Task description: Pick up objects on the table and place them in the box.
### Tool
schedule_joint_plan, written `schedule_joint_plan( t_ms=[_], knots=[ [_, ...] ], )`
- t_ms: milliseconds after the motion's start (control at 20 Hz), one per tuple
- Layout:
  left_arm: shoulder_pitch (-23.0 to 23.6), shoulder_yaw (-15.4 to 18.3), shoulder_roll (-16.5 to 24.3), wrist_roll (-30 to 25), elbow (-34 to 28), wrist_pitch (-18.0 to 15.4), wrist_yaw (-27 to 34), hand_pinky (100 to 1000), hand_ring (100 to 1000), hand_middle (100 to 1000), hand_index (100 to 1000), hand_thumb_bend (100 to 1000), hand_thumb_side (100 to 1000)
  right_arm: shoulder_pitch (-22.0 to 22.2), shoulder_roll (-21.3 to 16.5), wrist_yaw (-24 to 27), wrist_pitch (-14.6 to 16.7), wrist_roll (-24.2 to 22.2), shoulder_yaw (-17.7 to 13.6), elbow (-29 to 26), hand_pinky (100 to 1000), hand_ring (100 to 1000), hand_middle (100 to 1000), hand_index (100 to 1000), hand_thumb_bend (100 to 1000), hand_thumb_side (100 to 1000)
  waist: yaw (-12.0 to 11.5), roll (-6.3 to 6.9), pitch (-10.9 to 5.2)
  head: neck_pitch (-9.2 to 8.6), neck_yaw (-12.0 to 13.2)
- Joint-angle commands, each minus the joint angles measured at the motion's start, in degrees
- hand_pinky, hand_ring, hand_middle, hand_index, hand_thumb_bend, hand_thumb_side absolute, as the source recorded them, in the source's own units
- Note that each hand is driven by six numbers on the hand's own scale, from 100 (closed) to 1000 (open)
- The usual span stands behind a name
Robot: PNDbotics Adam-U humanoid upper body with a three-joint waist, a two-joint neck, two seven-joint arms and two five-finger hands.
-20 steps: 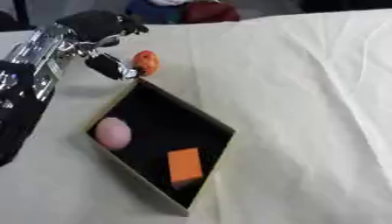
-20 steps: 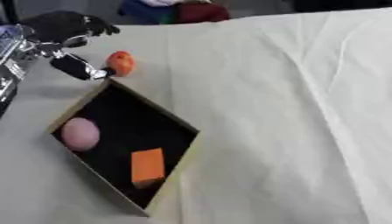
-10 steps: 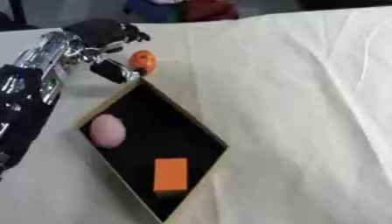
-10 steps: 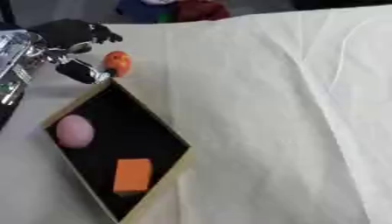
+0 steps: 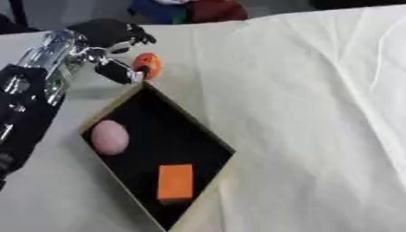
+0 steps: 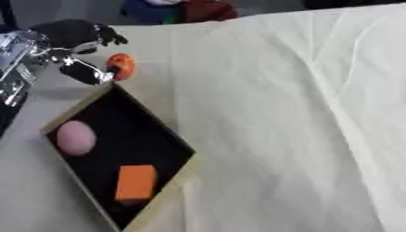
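An open box [image 5: 108,108] with a black inside and tan rim lies on the cream cloth at the left. In it are a pink ball [image 5: 109,137] and an orange block [image 5: 175,181]. A small orange object [image 5: 147,65] is just beyond the box's far corner. My left hand [image 5: 109,35] comes in from the left, its fingers curled above the orange object and its thumb [image 5: 118,72] against the object's left side. The object rests on the cloth. My right hand shows in neither view.
The cream tablecloth [image 6: 293,113] spreads wide to the right of the box, with soft folds. Blue and red cloth [image 5: 190,10] shows beyond the table's far edge.
The box has turned a little. The left hand and the orange object stay at the box's far corner, with the thumb still against the object.
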State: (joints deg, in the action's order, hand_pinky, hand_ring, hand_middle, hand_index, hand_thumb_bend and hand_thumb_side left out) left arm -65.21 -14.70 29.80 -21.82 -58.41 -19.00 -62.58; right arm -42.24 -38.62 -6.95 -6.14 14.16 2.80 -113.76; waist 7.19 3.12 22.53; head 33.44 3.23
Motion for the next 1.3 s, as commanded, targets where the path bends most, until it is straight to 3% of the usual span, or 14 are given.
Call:
schedule_joint_plan(
  t_ms=[50,300,450,900,1300],
  knots=[
    [-1.8,0.9,1.3,-0.6,-0.6,0.2,-0.4,579,738,786,955,235,523,-0.5,-0.8,0.2,-0.2,0.1,-0.8,-0.8,881,826,662,769,100,681,0.4,0.0,-1.74,-0.34,0.5],
    [-2.1,1.3,1.3,-0.7,0.7,0.8,-4.1,589,762,790,984,392,581,-0.5,-0.7,0.3,-0.3,0.2,-0.9,-0.8,882,826,661,770,100,685,1.3,0.34,-1.36,-0.66,1.0],
    [-2.3,1.8,1.2,-0.2,1.5,1.1,-7.4,586,762,788,991,415,581,-0.6,-0.7,0.4,-0.3,0.3,-0.9,-0.8,883,825,660,770,100,687,1.6,0.49,-1.03,-0.69,1.0],
    [-2.5,3.2,1.0,0.4,3.6,2.2,-11.1,580,760,788,992,409,582,-0.5,-0.5,0.6,-0.5,0.4,-1.1,-0.8,883,825,660,771,100,690,1.7,0.51,-0.72,-0.74,1.2],
    [-2.4,4.3,0.7,1.9,5.4,4.3,-10.0,575,748,786,968,262,606,-0.7,-0.3,0.7,-0.6,0.7,-1.2,-0.8,884,826,661,774,100,689,2.2,0.31,-0.3,-1.5,1.8]
  ],
)
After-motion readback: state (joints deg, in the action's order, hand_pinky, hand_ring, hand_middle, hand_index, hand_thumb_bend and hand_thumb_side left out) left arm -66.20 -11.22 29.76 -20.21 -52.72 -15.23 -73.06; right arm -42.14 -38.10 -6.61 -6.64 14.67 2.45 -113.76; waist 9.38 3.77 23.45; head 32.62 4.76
